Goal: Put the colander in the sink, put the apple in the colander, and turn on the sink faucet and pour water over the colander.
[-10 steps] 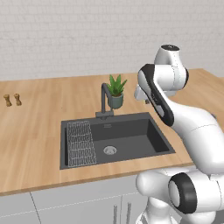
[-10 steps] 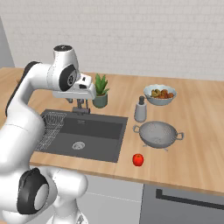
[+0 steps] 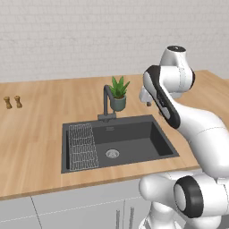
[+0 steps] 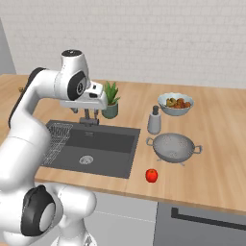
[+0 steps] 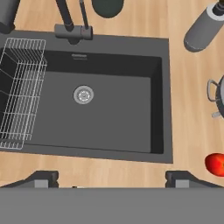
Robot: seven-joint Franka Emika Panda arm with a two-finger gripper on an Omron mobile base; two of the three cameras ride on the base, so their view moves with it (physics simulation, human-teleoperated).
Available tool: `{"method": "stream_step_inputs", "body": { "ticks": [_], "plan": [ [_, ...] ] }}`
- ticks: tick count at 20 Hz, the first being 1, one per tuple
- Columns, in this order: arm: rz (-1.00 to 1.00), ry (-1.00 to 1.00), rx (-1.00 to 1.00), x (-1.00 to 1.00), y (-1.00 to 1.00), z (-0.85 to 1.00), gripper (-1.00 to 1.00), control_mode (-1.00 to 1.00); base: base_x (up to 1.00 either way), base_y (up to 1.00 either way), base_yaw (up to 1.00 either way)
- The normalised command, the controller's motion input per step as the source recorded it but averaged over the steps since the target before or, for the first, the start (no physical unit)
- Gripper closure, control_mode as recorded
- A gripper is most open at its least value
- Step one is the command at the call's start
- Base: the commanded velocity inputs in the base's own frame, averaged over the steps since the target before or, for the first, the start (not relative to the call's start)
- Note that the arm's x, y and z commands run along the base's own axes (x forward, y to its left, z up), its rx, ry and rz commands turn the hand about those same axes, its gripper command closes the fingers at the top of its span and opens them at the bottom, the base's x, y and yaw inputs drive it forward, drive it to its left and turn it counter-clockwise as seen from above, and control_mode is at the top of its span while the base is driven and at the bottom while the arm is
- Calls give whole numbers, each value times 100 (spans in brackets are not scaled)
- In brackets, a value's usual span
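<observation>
In the hand view the colander [image 5: 218, 98] is cut by the right edge, leaving one loop handle and a sliver of rim, and the apple [image 5: 215, 164] loses its right side to the same edge. The plant pot [image 5: 107, 6] and the spout of the sink faucet [image 5: 65, 17] run off the top, and the grey bottle [image 5: 204, 27] is clipped at the upper right corner. In the left base view the two small brown shakers [image 3: 12, 102] are too small to tell apart, and in the right base view the arm covers the left end of the sink [image 4: 103, 144]
</observation>
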Motion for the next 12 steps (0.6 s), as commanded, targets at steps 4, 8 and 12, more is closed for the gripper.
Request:
{"method": "stream_step_inputs", "body": {
  "ticks": [4,8,12],
  "plan": [
    [0,2,11,0,-67,-1,-100,-100,0,0,0],
    [0,0,11,0,-77,-5,-100,-100,0,0,0],
    [4,0,9,0,-89,-17,-100,-100,0,0,0]
  ]
}}
